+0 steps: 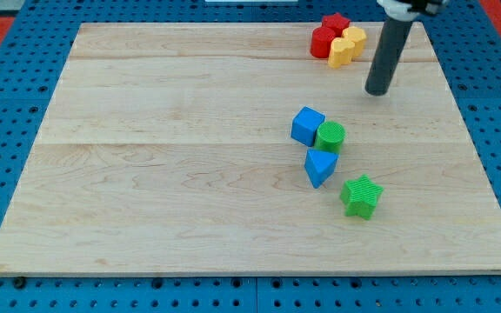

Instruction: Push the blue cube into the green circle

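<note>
Tip (377,91) position: your tip rests on the board (181,174) at the view's upper right, below and to the right of the red and yellow cluster. No gripper is fitted, so no open or closed state applies; the rod holds nothing and touches no block.

Target blocks:
- Blue cube (307,126) sits right of the board's centre.
- Green circle (330,136) sits at the cube's right side. The two appear to touch or nearly touch; you cannot tell from this view whether a gap remains.

Other blocks:
- Blue triangle (319,166) lies just below the pair, close to the circle.
- Green star (361,196) lies further toward the view's lower right, apart from the triangle.
- Red star (335,22), red block (323,42) and two yellow blocks (347,45) are bunched at the view's top, well apart from the target pair.

Task progress: judge the task as essentially complete or very close to it, since the cube already stands against the circle. If a gap remains, you must bring your tip round to the cube's left side and push toward the view's right. Your tip is currently on the wrong side for that push, up and right of both blocks
</note>
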